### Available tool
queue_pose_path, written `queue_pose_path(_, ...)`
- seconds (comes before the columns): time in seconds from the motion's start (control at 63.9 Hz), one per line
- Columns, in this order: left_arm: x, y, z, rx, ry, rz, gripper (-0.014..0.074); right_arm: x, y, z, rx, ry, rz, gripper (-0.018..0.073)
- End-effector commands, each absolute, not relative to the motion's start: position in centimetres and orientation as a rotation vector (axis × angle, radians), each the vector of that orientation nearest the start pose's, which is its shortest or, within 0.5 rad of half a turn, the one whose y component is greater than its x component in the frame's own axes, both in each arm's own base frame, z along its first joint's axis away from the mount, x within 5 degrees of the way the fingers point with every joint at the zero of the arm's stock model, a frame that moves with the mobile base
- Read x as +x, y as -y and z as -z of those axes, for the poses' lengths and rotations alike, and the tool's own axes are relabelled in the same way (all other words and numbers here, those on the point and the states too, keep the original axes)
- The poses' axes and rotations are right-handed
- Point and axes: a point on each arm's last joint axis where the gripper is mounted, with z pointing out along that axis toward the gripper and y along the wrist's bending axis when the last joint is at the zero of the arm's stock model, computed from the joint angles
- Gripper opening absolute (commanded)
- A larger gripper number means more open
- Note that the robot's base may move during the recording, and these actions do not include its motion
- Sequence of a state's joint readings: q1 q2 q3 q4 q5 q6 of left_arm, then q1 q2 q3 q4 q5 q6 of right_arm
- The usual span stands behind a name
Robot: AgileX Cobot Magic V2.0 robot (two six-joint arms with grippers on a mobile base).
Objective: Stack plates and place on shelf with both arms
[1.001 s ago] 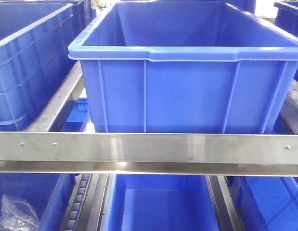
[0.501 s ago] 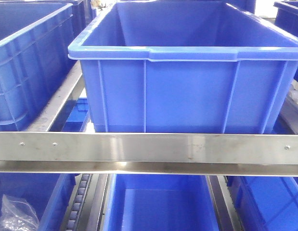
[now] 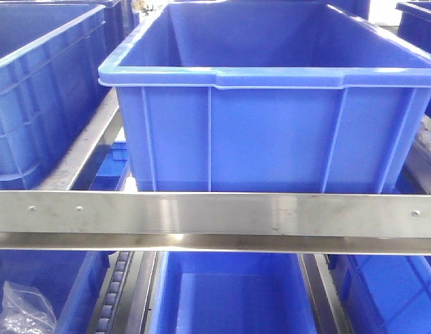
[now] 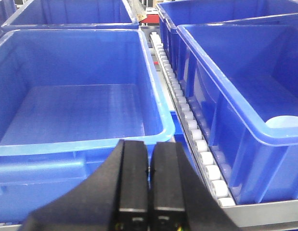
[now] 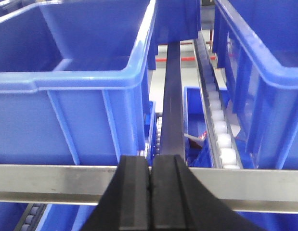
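Left gripper (image 4: 149, 185): black fingers pressed together, only a thin seam between them, nothing held. It hangs over the near rim of a crate, just above the rack edge.
Right gripper (image 5: 150, 192): black fingers closed flat against each other, holding nothing. It sits in front of the rail, at the gap between two crates.
Plates: a white round one shows in the right-hand crate in the left wrist view.
Shelf (image 3: 215, 214): brushed steel rack. Its long flat front rail runs level across the front view, with small screws near the left and right ends. The right wrist view shows the same rail (image 5: 52, 182) crossing behind the fingers.
Roller tracks: a row of white rollers (image 4: 197, 139) runs away from the left wrist camera between two crates. Another row (image 5: 218, 127) lies right of a dark bar (image 5: 172, 110) in the right wrist view. A dark track (image 3: 116, 285) shows below the rail in the front view.
Middle crate (image 3: 271, 97): large, blue, open-topped, standing on the upper level just behind the rail; the visible part of its inside is bare.
Left crate (image 3: 41, 90): blue, beside the middle one, a steel strip between them.
Lower crate (image 3: 229, 292): blue, under the rail.
Bag (image 3: 20, 313): clear crumpled plastic, lower left, in a lower crate.
Crate under left wrist (image 4: 76, 96): blue, its floor bare.
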State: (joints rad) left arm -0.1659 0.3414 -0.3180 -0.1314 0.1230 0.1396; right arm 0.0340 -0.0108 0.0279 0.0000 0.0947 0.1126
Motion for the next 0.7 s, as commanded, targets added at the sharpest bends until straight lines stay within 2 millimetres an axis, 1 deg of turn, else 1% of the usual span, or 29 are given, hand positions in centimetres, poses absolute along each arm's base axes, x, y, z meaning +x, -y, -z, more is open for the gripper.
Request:
queue_pose_path(0.0, 8.5, 1.5, -30.4, 0.126, -1.512, 0.140, 0.0083, 5.5, -0.1, -20.3, 0.055, -1.500, -0.102, 0.0057)
queue_pose_path(0.532, 8.5, 1.5, -30.4, 0.126, -1.512, 0.140, 0.0083, 5.5, -0.1, -20.3, 0.055, -1.501, -0.102, 0.0057)
queue_pose_path(0.626, 8.1, 1.2, -29.9, 0.107, -1.492, 0.121, 0.0083, 5.5, -0.1, -20.3, 0.055, -1.501, -0.102, 0.0057)
queue_pose_path(0.688, 7.6, 0.8, -29.1, 0.074, -1.463, 0.084, 0.0083, 5.5, -0.1, -20.3, 0.055, -1.501, -0.102, 0.0057)
